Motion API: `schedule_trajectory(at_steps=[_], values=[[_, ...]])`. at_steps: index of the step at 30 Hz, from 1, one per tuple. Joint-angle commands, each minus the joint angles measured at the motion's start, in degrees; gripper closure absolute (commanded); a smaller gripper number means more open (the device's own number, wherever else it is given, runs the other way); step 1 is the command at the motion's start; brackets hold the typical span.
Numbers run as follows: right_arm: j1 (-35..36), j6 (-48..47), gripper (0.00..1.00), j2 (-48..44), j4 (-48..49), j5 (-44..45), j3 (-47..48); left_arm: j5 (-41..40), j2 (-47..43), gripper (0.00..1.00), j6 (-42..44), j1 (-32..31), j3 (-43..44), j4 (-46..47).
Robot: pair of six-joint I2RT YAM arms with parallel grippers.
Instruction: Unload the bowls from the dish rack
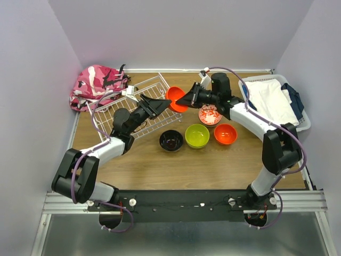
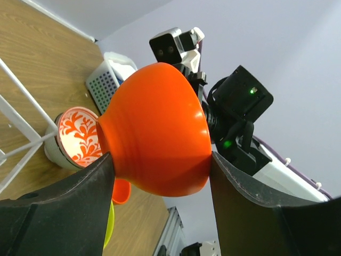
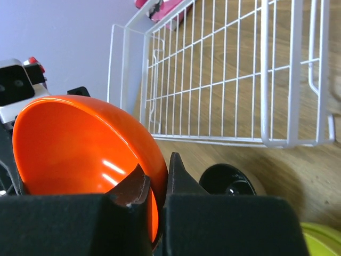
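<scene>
Aloft, orange bowl in right gripper

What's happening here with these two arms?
Two robot arms have one orange bowl between them in the air beside the white wire dish rack: the left gripper is letting go of its outside, the right gripper pinches its rim. On the table sit a black-lined bowl, a lime-green bowl, a second orange bowl and a red-patterned bowl.
</scene>
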Motion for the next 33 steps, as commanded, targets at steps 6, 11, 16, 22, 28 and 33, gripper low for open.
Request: schedule_trajectory(at_steps=[6, 11, 16, 22, 28, 33], values=[[-0.3, -8.9, 0.99, -8.2, -19.5, 14.8, 2.9, 2.7, -4.0, 0.07, 12.2, 0.1, 0.3, -7.8], [-0.4, -11.8, 0.99, -10.7, -26.2, 21.2, 3.5, 3.4, -5.7, 0.01, 18.9, 0.8, 2.1, -17.1], [-0.9, -13.1, 0.99, -13.6, -30.7, 25.7, 2.6, 2.3, -7.6, 0.01, 29.0, 1.2, 7.8, -34.4], [-1.6, -13.7, 0.99, -17.6, -35.5, 33.8, -0.5, -6.3, -10.7, 0.01, 44.1, 1.2, 12.7, -52.4], [-2.8, -14.1, 0.99, -21.9, -38.3, 39.1, -5.8, -19.9, -15.0, 0.01, 56.7, 1.2, 15.0, -65.0], [-3.8, -14.2, 0.99, -24.9, -39.6, 42.4, -11.1, -30.6, -18.0, 0.01, 60.2, 1.2, 14.3, -68.0]])
